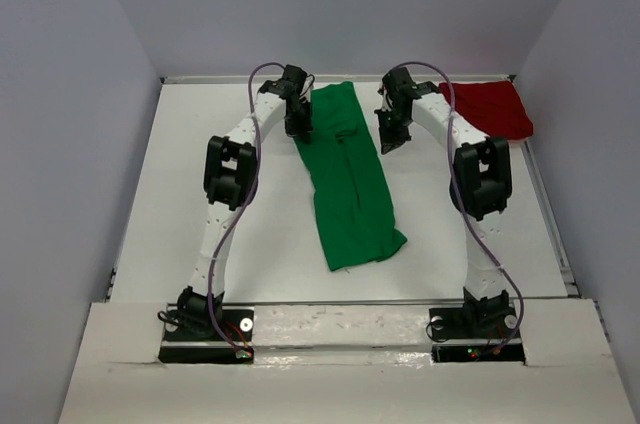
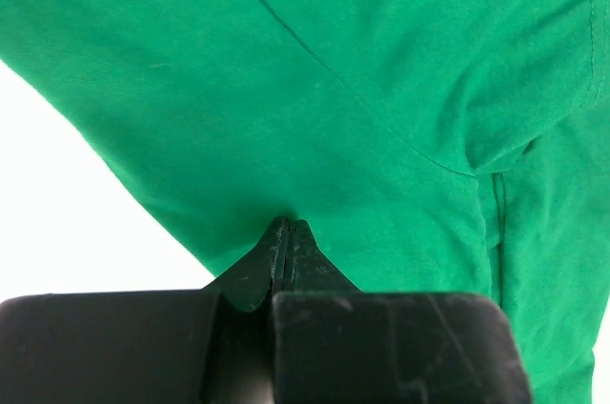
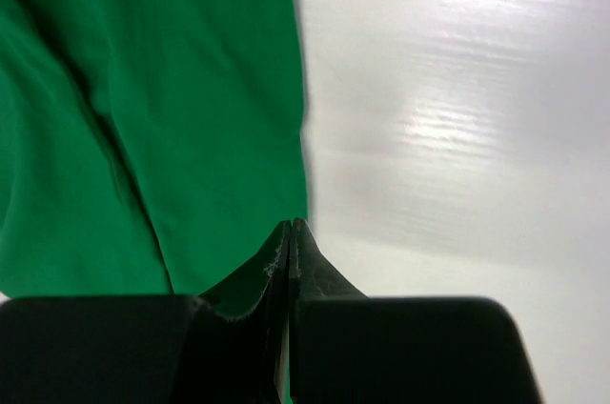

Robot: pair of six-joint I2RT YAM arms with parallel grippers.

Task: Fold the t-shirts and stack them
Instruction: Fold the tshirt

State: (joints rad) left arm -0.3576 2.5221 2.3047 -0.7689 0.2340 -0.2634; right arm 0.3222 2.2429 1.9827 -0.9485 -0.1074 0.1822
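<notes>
The bright green t-shirt [image 1: 350, 194] lies in the middle of the table as a long, narrow strip running from the back toward the front. The dark red t-shirt [image 1: 490, 109] lies folded at the back right corner. My left gripper [image 1: 300, 129] is shut at the green shirt's far left edge. In the left wrist view its tips [image 2: 286, 223] rest over the green cloth [image 2: 334, 90] with nothing seen between them. My right gripper [image 1: 390, 139] is shut beside the shirt's far right edge. In the right wrist view its tips [image 3: 291, 223] meet right at the edge of the cloth [image 3: 172, 118].
The white table [image 1: 170, 194] is closed in by pale walls on the left, back and right. A raised rim [image 1: 560, 244] runs along its right side. The red shirt lies just right of the right arm's forearm.
</notes>
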